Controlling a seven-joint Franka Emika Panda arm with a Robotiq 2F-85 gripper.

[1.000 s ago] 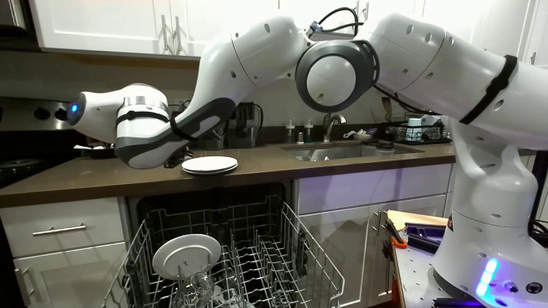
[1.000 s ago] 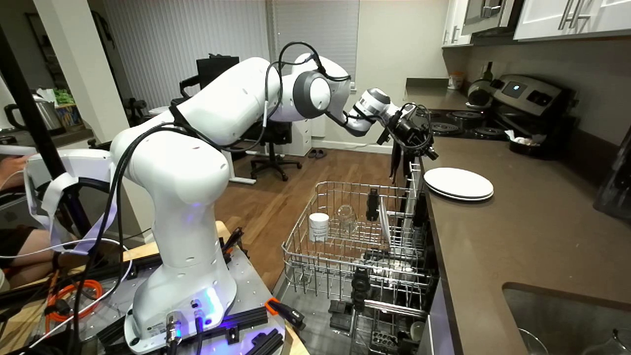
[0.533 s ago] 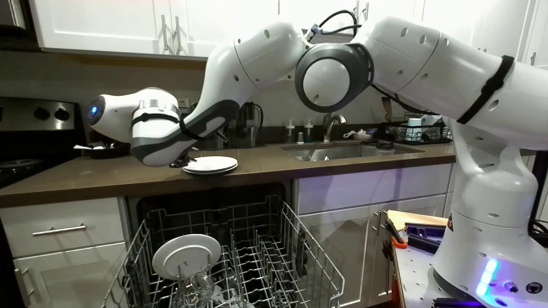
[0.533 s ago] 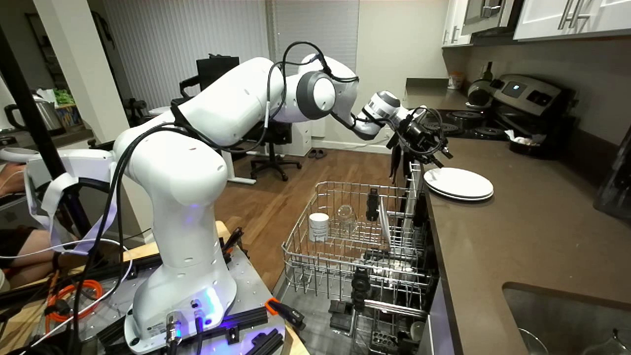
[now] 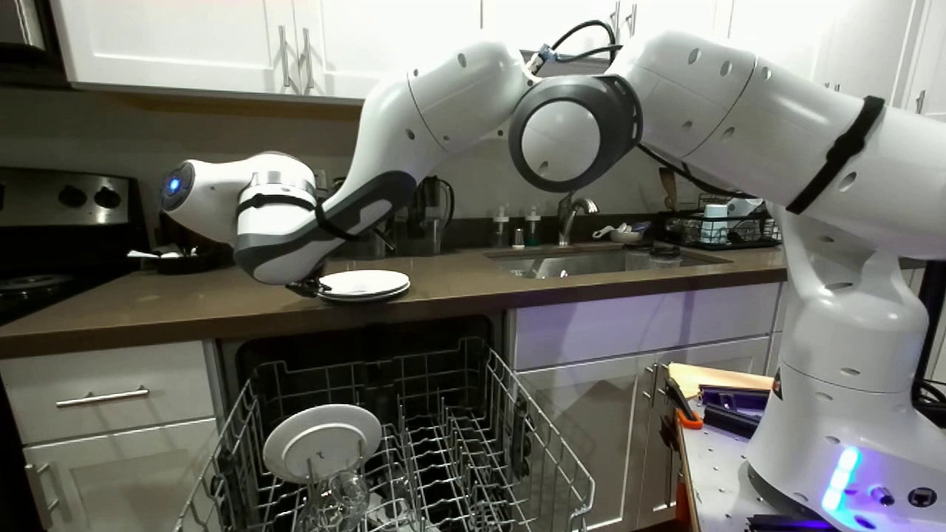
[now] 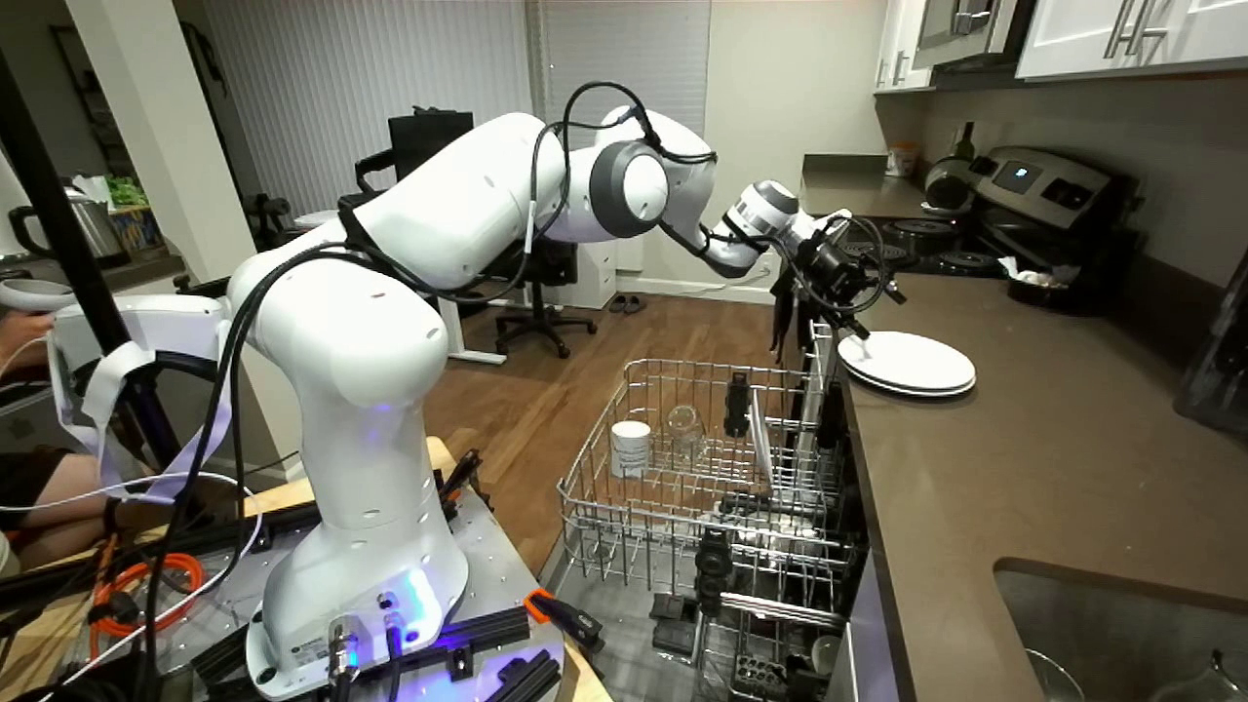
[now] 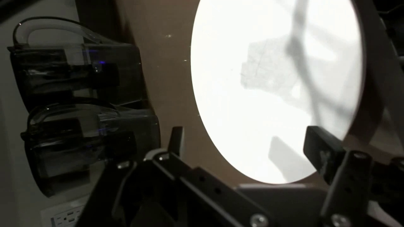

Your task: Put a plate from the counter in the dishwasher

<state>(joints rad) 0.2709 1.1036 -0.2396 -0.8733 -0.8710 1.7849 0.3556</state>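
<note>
The white plate (image 6: pixel 907 361) lies flat atop a second plate (image 5: pixel 367 298) near the front edge of the tabletop (image 6: pixel 1053 468). My jaws stand wide apart at the plate's rim; whether they touch it, I cannot tell. Below, in the dishwasher (image 5: pixel 540 417), a dish (image 5: pixel 323 436) leans near a glass (image 5: pixel 345 495). Farther back on the tabletop, two clear pitchers (image 7: pixel 80 74) stand side by side.
</note>
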